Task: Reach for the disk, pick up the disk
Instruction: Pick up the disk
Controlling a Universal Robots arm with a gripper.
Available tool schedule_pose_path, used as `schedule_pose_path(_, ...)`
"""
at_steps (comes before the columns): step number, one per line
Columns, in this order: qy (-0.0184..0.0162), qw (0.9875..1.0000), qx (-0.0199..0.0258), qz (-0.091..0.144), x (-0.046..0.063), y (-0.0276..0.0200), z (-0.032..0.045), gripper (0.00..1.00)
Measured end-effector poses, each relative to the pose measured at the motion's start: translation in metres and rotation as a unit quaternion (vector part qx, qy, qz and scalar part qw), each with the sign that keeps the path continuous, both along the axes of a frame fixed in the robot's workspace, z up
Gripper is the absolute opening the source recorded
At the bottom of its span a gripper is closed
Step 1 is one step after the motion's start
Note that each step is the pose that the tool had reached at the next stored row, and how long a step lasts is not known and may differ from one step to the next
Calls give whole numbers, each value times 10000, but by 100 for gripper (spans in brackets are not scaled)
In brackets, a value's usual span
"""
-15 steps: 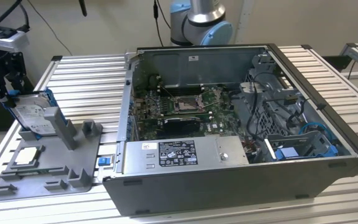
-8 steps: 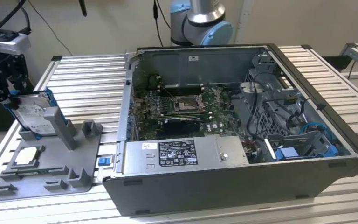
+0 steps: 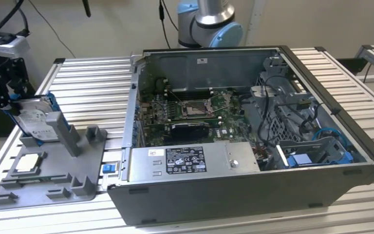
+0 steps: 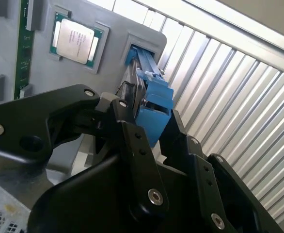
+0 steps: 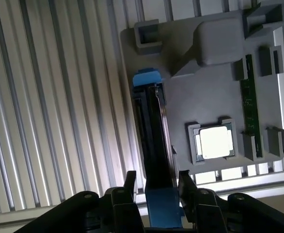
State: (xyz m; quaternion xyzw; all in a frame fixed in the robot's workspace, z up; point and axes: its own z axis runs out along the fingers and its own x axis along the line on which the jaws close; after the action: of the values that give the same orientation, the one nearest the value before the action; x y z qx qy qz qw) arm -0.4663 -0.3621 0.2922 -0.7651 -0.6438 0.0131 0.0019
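Slatted table (image 3: 89, 87), exterior view's left: gripper (image 5: 156, 190) is seemingly open astride disk (image 3: 36, 122) standing in tray (image 3: 50, 168); pick is needing square hold, straight pull.

The arm (image 3: 208, 19) rises at the back of the exterior view. Its black gripper (image 3: 8, 105) hangs low at the exterior view's far left, pointing down. In both wrist views the gripper's jaws are open astride the disk (image 5: 152, 141), one off each flat face.
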Motion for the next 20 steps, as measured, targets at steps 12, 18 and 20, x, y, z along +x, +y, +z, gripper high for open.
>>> schedule_pose_path(12,1,9998,-1,178,-1,1,-87,100)
schedule_pose_path(18,1,9998,-1,178,-1,1,-90,100)
schedule_pose_path(20,-1,9998,0,178,-1,1,-102,100)
